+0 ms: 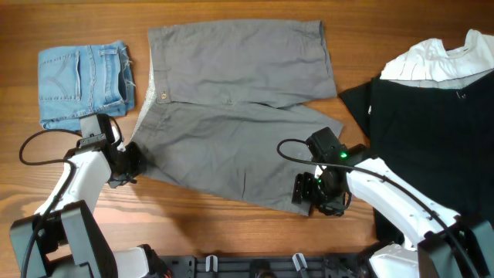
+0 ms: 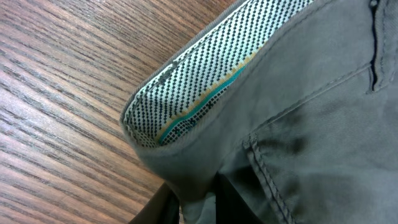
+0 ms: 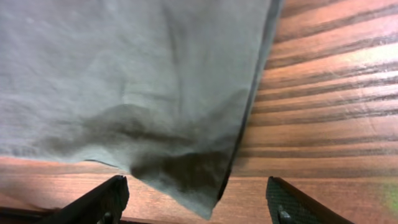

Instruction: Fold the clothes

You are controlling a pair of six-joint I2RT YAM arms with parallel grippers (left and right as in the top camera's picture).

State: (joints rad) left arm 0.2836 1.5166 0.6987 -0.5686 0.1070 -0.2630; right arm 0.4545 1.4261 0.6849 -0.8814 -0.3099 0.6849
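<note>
Grey shorts (image 1: 231,116) lay spread flat across the middle of the wooden table (image 1: 201,224). My left gripper (image 1: 127,164), at lower left, had the waistband corner between its narrowly set jaws; I could not tell whether it pinched the cloth. My right gripper (image 1: 301,191), right of lower centre, stood wide open around a leg hem corner.
</note>
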